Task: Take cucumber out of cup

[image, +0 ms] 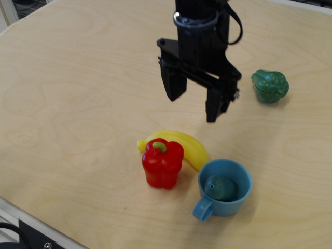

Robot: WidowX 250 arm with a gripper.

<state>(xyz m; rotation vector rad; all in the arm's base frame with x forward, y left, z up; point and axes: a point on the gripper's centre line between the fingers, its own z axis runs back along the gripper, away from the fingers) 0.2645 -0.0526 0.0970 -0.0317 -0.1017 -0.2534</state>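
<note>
- While the gripper (193,108) hangs above the bench (67,104), its two black fingers (174,85) stand spread with a clear gap between them — released, with nothing held.
- Its fingertips point down, one higher in the picture on the picture's left, the other lower on the right; both are off the wood and apart from every toy.
- Nearer the camera and slightly right of the gripper sits the cup (228,199), a light blue mug, upright, its loop handle turned toward the lower left of the picture.
- Inside the cup lies the cucumber (219,187) — a small, smooth teal-green piece with a stubby tip, resting below the rim toward the left side of the opening.
- Just left of the cup stands a red pepper (163,163) with a small yellow-green stem, upright on the wood.
- Behind the red pepper a yellow banana (188,145) lies curved; its right end reaches the cup's rim, though whether they touch I cannot tell.
- Well apart, toward the right edge, sits a dark green lumpy pepper (270,85) on the bare wood, level with the gripper's body in the picture.
- At the lower left corner the bench edge shows a pale metal rail (15,218).
</note>
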